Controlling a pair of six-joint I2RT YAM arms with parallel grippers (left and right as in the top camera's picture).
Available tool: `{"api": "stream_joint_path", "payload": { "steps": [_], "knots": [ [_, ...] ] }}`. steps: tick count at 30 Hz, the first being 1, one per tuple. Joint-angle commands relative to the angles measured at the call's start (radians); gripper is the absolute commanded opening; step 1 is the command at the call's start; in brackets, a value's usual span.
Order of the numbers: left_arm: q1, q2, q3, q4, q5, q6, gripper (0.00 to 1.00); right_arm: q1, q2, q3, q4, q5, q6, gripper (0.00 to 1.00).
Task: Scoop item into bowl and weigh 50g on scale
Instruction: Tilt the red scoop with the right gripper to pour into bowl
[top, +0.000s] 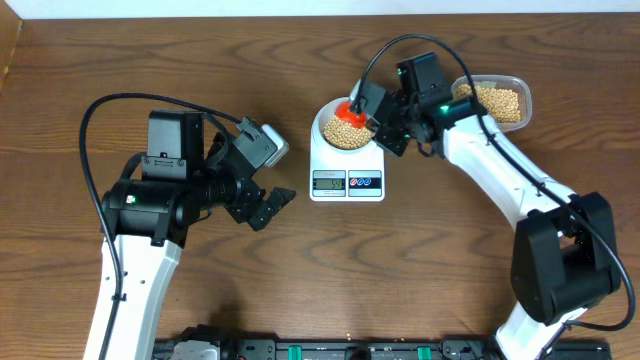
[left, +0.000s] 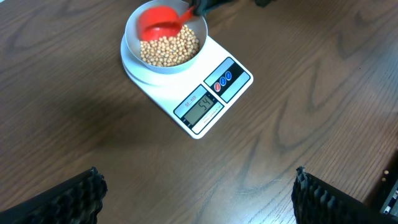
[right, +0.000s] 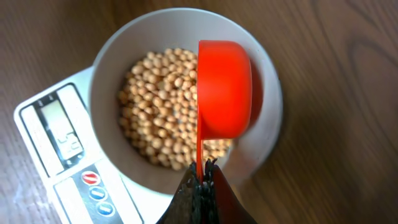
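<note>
The pale bowl (top: 346, 126) stands on the white scale (top: 347, 180) and holds a layer of tan beans (right: 158, 121). My right gripper (right: 203, 167) is shut on the thin handle of a red scoop (right: 222, 87), whose cup is tipped on its side over the bowl's right half. In the left wrist view the bowl (left: 163, 28), scoop (left: 160, 25) and scale (left: 205, 102) show at the top, the display lit. My left gripper (left: 198, 186) hovers open over bare table, left of the scale, holding nothing.
A clear plastic container (top: 497, 100) with more beans sits behind the right arm at the table's back right. Dark equipment runs along the front edge (top: 330, 350). Cables loop above both arms.
</note>
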Motion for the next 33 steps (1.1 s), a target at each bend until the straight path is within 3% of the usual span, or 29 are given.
{"api": "stream_joint_path", "payload": {
  "steps": [1,5,24,33],
  "knots": [
    [0.005,0.001,0.031,-0.006,0.017,-0.004,0.98,0.023,0.013,-0.005,-0.016,0.003,-0.015,0.01],
    [0.005,0.001,0.031,-0.006,0.017,-0.004,0.98,0.034,0.013,-0.005,-0.043,-0.001,0.0,0.01],
    [0.005,0.001,0.031,-0.006,0.017,-0.004,0.98,-0.032,0.013,-0.005,-0.034,-0.186,0.35,0.01],
    [0.005,0.001,0.031,-0.006,0.017,-0.004,0.98,-0.129,0.013,-0.005,-0.034,-0.42,0.427,0.01]
  ]
}}
